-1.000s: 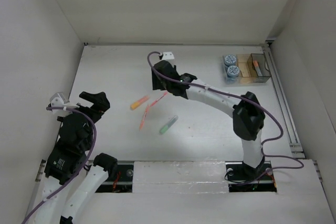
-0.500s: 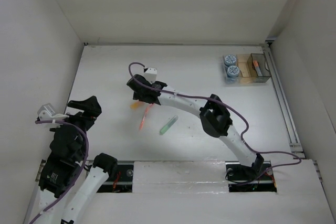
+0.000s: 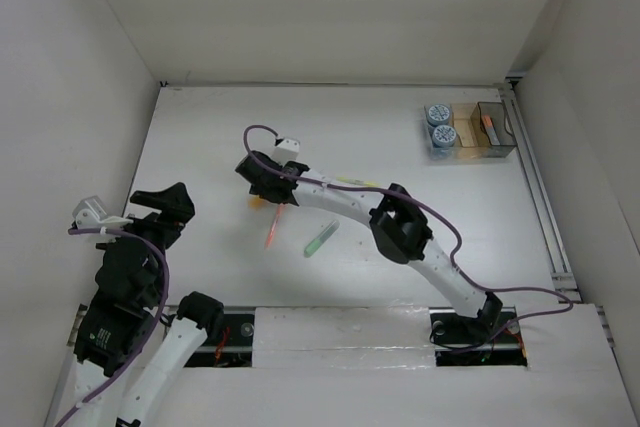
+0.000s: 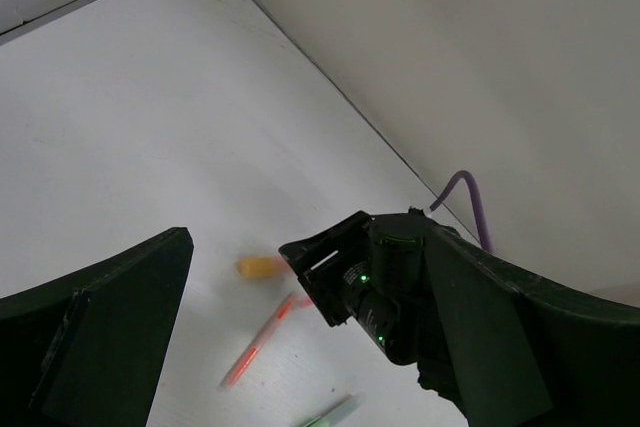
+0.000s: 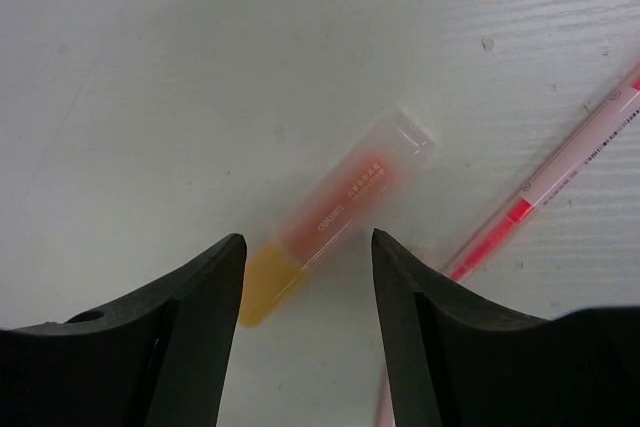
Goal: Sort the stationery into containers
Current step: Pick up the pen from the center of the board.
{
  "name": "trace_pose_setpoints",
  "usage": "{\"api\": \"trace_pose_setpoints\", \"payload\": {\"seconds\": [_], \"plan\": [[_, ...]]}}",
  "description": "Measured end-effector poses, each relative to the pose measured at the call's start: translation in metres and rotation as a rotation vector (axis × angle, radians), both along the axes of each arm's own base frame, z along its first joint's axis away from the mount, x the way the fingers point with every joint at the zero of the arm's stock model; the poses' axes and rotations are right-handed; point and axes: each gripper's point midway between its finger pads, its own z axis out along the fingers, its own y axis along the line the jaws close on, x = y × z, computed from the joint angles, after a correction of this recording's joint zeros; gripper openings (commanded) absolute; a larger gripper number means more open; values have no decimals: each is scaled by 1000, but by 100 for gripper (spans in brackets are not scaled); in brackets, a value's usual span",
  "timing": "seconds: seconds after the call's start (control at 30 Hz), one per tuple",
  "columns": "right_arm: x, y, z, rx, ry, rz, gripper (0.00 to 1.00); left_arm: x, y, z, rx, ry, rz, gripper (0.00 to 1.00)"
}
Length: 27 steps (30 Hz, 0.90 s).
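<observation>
**Right arm reaches the orange highlighter, jaws spread for the pick**

Within the last second the right gripper (image 5: pixel 305 243) has swept from the middle of the white worktop (image 3: pixel 200 137) out to its left half. It now hangs directly above the stubby translucent orange highlighter with a yellow cap (image 5: pixel 338 205). Its jaws stand wide, one on each side of the capped end, and touch nothing in the wrist view. The highlighter lies flat and has not moved, just beside the slim red-and-clear pen (image 5: pixel 545 185); the pale green marker (image 3: pixel 320 238) lies a little nearer the arm bases.

Over the same second the left gripper (image 3: pixel 170 205) has barely moved and sits idle near the left edge, its jaws also wide.

Far off at the right rear corner, the clear three-box plastic organiser (image 3: pixel 478 155) already holds both round blue-and-white pots (image 3: pixel 437 113) in one compartment and an orange pen (image 3: pixel 489 127) in another. The approach looks finished, so a descent and a squeeze would be the next call. The red pen lies close enough to be nudged.
</observation>
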Motion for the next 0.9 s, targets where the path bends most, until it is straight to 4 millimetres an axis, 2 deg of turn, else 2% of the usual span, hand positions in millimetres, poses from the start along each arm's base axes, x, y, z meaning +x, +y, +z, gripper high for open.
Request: {"api": "trace_pose_setpoints", "payload": {"seconds": [0.17, 0.33, 0.47, 0.77, 0.9], "plan": [[3, 4, -23, -17, 12, -10, 59, -1, 0, 1, 1, -5, -6, 100], [4, 7, -21, -3, 10, -13, 59, -3, -1, 2, 2, -14, -13, 100], [5, 7, -23, -5, 11, -14, 54, -4, -1, 3, 3, -17, -20, 100], [15, 4, -27, -33, 14, 9, 32, -6, -1, 5, -1, -32, -22, 100], [21, -4, -29, -58, 12, 23, 29, -6, -1, 6, -3, -36, -22, 100]]}}
